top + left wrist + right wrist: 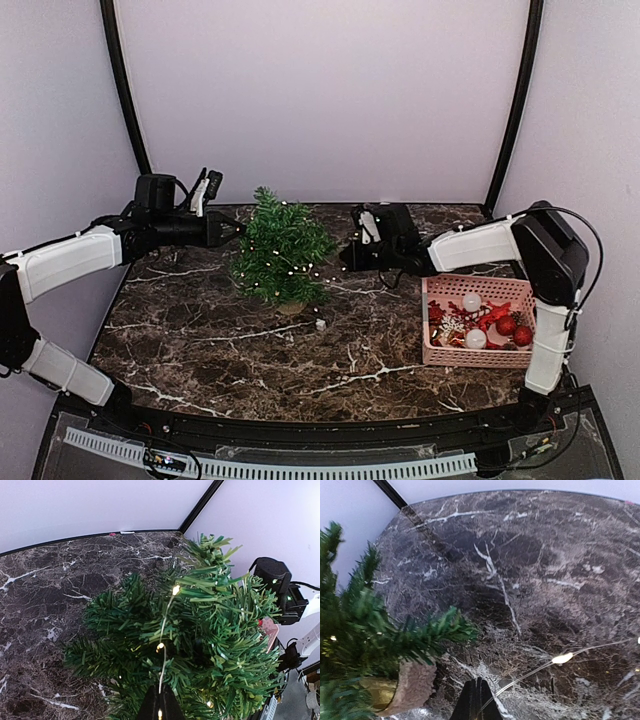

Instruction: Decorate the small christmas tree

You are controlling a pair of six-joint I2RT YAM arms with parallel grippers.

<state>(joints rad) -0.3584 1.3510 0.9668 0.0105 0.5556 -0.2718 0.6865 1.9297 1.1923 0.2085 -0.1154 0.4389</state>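
Observation:
The small christmas tree stands upright on the marble table, its tan pot below it. A thin light string with small glowing bulbs is draped over its branches. Level with the upper branches on the tree's left side, my left gripper is shut on the light string, whose wire runs out from its fingertips. To the tree's right, my right gripper is shut on another stretch of the same wire. From there the wire runs off to a lit bulb. The tree and pot lie to its left.
A pink basket holding red and white baubles sits at the table's right, by the right arm. A small white piece lies on the marble just right of the pot. Dark frame posts rise at the two back corners.

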